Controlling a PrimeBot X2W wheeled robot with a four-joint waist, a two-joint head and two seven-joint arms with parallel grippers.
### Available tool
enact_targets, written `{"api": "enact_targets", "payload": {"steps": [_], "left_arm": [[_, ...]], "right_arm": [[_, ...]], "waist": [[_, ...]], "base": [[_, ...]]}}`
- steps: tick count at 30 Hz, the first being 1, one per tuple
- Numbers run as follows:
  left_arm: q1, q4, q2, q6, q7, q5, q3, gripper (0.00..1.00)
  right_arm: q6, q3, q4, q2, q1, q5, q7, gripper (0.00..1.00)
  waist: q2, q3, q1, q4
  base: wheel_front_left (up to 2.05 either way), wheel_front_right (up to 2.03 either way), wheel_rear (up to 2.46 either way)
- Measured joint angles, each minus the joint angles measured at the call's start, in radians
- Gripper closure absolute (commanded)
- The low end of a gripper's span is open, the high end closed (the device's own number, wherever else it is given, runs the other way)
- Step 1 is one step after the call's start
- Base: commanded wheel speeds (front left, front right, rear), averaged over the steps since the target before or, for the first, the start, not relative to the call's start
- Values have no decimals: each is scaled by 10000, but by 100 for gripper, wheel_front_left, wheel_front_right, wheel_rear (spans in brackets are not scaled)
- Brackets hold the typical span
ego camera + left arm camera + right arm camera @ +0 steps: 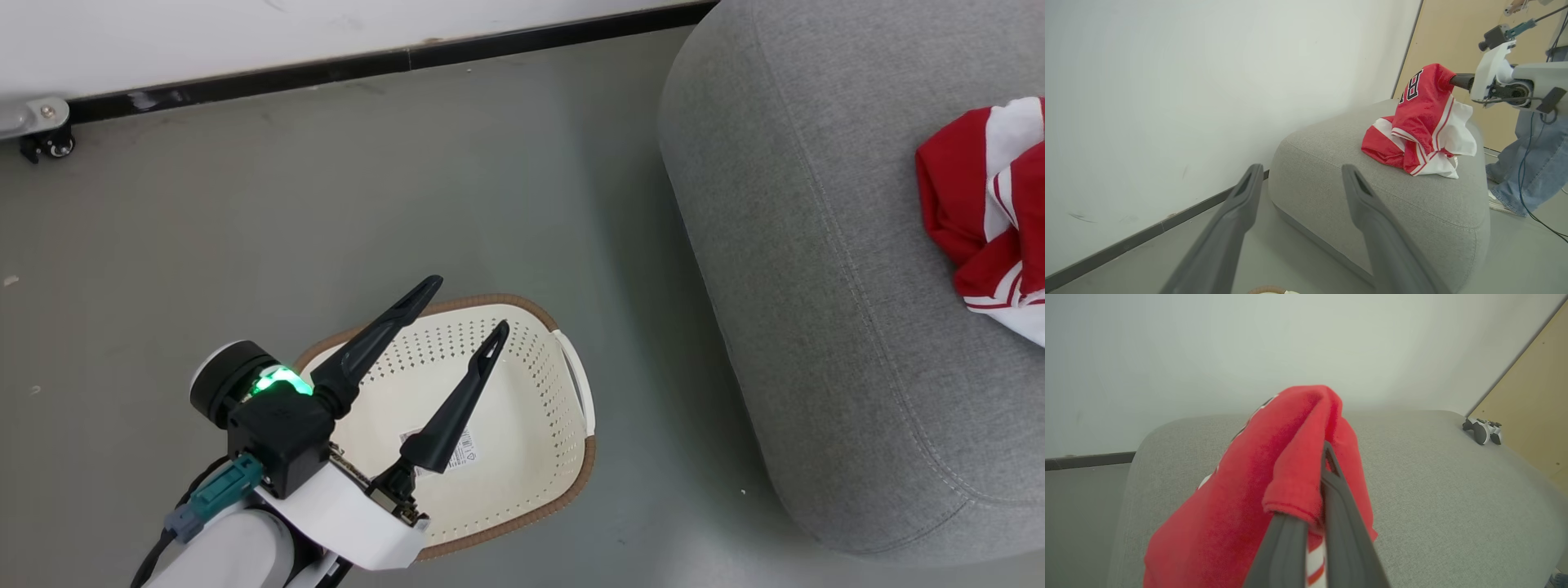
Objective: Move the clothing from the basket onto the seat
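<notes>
Over the basket [531, 384], on the head view, my left gripper [471, 302] hangs with its jaws spread wide and nothing between them. Beneath it I see the basket's bare floor and barcode label [467, 449]. At that view's right edge the clothing [971, 204] lies on the seat [816, 286]. My left wrist view adds the side: the red cloth held up at its top, lower folds resting on the cushion, a person's legs in jeans [1531, 163] beyond. My right wrist view gives the grip itself: right gripper [1327, 465] pinched closed on a red fold, a game controller [1482, 430] near the seat's far edge.
</notes>
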State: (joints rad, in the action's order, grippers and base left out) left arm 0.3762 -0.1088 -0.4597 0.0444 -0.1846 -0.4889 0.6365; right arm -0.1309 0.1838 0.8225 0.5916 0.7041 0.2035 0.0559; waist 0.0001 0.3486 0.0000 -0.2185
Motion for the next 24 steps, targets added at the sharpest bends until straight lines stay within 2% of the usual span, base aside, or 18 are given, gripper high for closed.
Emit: {"api": "enact_targets", "payload": {"steps": [5, 15, 18, 20, 21, 22, 23, 24], "left_arm": [[147, -13, 10, 2, -2, 4, -13, 0], [268, 132, 94, 17, -81, 4, -36, 0], [268, 211, 174, 46, -109, 2, -36, 0], [268, 280, 196, 46, -117, 2, -38, 0], [268, 311, 196, 48, -182, -2, -36, 0], [268, 339, 201, 79, -188, -12, -38, 0], [268, 370, 217, 84, -192, -12, -38, 0], [268, 397, 240, 84, -198, -13, -38, 0]], "right_arm": [[-2, -219, 299, -485, -332, -205, 0, 100], [-2, -257, 523, -665, -311, -263, 311, 99], [-2, -309, 564, -617, -310, -263, 343, 64], [-2, -384, 564, -589, -310, -263, 426, 53], [-2, -435, 560, -571, -310, -265, 454, 40], [-2, -487, 558, -558, -310, -265, 499, 13], [-2, -548, 552, -548, -310, -265, 499, 0], [-2, -596, 550, -552, -311, -265, 499, 0]], "waist": [[-1, 192, 0, 82], [-1, 284, 0, -28], [-1, 255, 0, -82], [0, 230, 0, -123], [0, 216, 0, -146], [0, 200, 0, -170], [-1, 184, 0, -195], [0, 166, 0, -221]], "base": [[0, 0, 0], [0, 0, 0], [0, 0, 0], [0, 0, 0], [0, 0, 0], [0, 0, 0], [0, 0, 0], [0, 0, 0]]}}
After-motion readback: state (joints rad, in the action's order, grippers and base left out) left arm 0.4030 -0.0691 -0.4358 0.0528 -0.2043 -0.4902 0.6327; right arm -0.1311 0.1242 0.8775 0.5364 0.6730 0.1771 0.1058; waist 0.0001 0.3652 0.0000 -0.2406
